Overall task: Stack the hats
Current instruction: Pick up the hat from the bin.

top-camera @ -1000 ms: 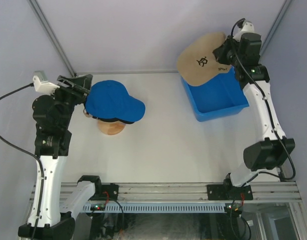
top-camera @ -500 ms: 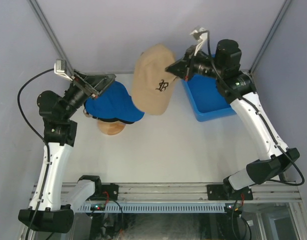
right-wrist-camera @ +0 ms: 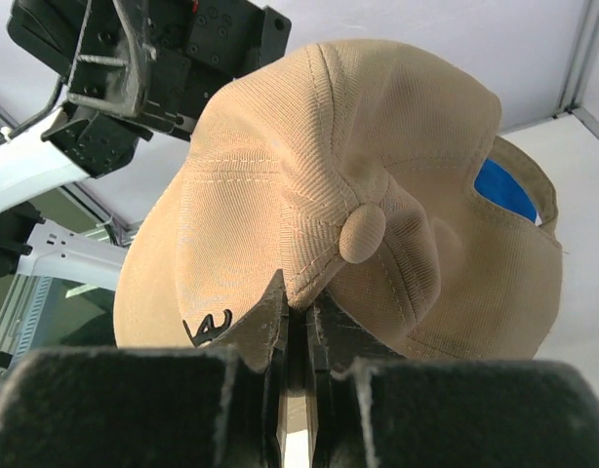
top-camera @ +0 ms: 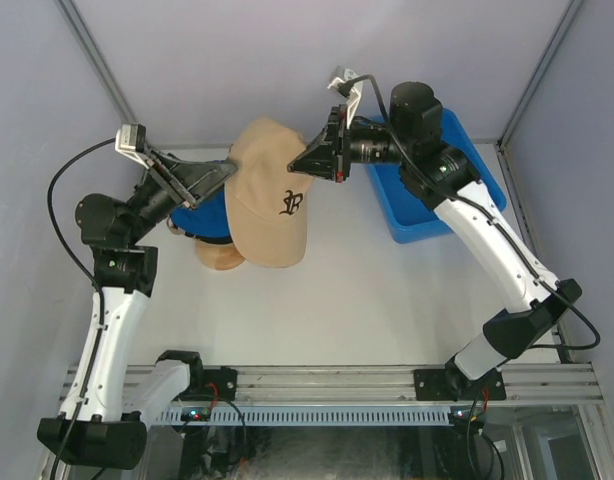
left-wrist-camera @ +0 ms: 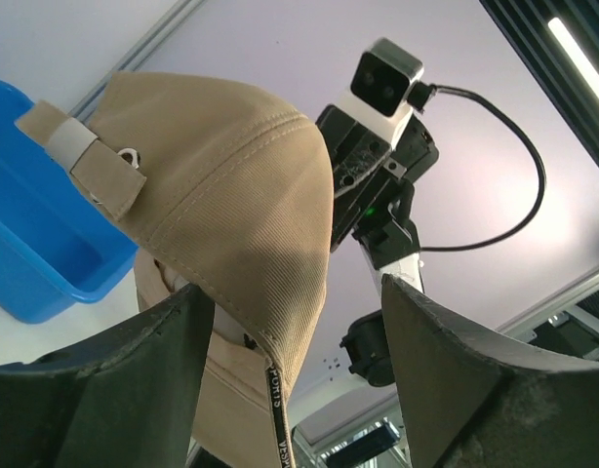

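A tan cap (top-camera: 272, 200) with a dark embroidered mark hangs in the air over the blue cap (top-camera: 199, 217), which sits on the wooden head form (top-camera: 222, 256) and is mostly hidden. My right gripper (top-camera: 315, 160) is shut on a pinched fold of the tan cap's crown (right-wrist-camera: 378, 146), just beside the top button, as the right wrist view (right-wrist-camera: 298, 312) shows. My left gripper (top-camera: 215, 174) is raised and open at the cap's back edge. In the left wrist view the tan cap's rim (left-wrist-camera: 270, 361) hangs between the spread fingers (left-wrist-camera: 456, 390), close to the left one.
A blue plastic bin (top-camera: 437, 225) stands at the back right of the white table, under my right arm. Grey walls and metal frame posts close in the back and sides. The blue cap shows through the tan cap's back opening (right-wrist-camera: 499, 190).
My right arm has carried the tan cap from above the bin leftwards to above the blue cap. My left gripper has lifted off the blue cap, tilted up toward the tan cap and opened wider.
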Controlling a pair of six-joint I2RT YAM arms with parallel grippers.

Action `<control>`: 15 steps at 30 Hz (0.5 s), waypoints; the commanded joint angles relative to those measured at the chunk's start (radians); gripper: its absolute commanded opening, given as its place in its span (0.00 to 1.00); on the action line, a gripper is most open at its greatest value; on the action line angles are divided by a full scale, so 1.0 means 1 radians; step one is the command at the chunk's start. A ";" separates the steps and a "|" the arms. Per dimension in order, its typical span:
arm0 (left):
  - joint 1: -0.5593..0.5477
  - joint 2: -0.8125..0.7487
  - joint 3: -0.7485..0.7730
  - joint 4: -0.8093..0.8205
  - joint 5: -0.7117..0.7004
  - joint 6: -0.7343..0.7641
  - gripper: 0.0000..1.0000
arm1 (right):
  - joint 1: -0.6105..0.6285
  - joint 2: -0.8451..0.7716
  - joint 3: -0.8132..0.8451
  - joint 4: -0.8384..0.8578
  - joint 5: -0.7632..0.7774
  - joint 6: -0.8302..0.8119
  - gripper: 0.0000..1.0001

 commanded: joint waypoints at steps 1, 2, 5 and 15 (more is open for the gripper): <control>-0.008 -0.022 -0.041 0.137 0.046 -0.062 0.73 | 0.021 0.026 0.100 0.032 -0.061 -0.007 0.00; -0.011 -0.018 -0.047 0.173 0.051 -0.089 0.73 | 0.025 0.044 0.119 0.024 -0.068 -0.011 0.00; -0.023 -0.003 -0.055 0.271 0.068 -0.144 0.71 | 0.031 0.087 0.172 0.020 -0.097 -0.007 0.00; -0.036 0.060 -0.087 0.603 0.082 -0.341 0.41 | 0.029 0.238 0.348 -0.020 -0.169 0.039 0.00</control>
